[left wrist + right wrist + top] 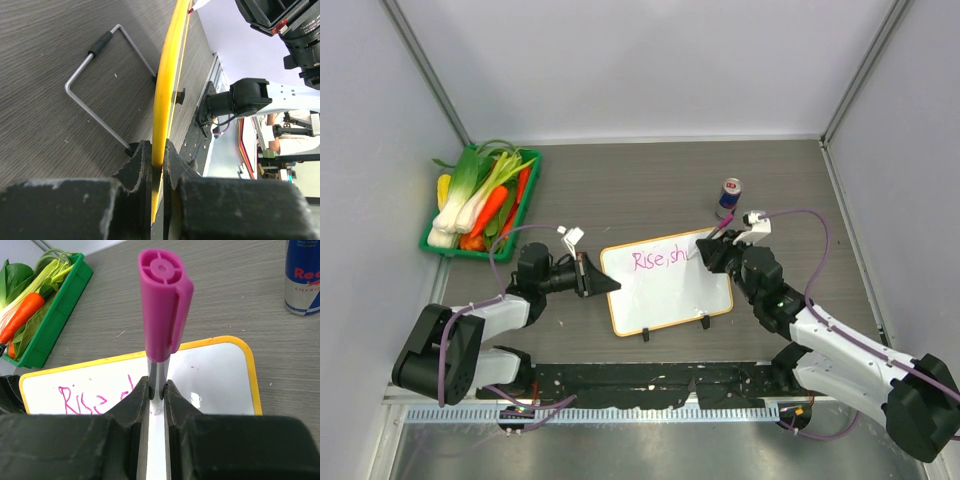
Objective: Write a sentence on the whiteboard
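The whiteboard (670,288) stands in the middle of the table, white with an orange-yellow frame and two black clip feet on its near edge. Pink writing (660,260) reads "Rise, sh" along its far part. My left gripper (601,281) is shut on the board's left edge; in the left wrist view the frame (162,90) runs edge-on between the jaws. My right gripper (711,252) is shut on a pink marker (161,315) over the board's far right part, the pink end up toward the camera, its tip hidden. The writing (82,399) shows left of the jaws.
A green tray (525,215) of vegetables stands at the back left. A Red Bull can (729,197) stands just behind the board's far right corner, close to the right gripper. A bent wire stand (100,85) props up the board from behind in the left wrist view.
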{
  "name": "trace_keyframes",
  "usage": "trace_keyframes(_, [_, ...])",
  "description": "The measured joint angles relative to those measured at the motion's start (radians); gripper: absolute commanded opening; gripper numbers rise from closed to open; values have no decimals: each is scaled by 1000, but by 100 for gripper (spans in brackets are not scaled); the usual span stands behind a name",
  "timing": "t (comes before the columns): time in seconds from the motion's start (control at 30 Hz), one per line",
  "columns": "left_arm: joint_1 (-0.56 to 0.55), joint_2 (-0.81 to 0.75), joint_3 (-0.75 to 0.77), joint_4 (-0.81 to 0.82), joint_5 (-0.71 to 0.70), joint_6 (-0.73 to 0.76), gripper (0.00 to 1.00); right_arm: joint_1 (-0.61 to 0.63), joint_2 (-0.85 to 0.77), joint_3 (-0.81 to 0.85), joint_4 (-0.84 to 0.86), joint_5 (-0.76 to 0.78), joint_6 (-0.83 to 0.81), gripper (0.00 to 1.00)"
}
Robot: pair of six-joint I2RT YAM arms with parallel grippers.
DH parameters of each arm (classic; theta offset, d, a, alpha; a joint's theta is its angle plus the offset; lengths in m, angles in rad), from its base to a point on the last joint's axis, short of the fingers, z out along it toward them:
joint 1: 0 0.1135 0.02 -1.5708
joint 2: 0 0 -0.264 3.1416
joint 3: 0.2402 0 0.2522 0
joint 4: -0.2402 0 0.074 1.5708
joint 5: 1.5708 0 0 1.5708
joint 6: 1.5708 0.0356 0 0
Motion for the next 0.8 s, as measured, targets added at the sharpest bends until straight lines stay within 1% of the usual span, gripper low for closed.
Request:
trace_keyframes(0.3, [0,1,0,2,2,0,0,0,-19,-1,-24,-8,15,1])
trace_keyframes(0.53, [0,1,0,3,2,1,0,0,-23,51,-29,-2,10,1])
trace_keyframes(0.8, [0,1,1,3,2,1,0,0,37,87,-12,37,-13,1])
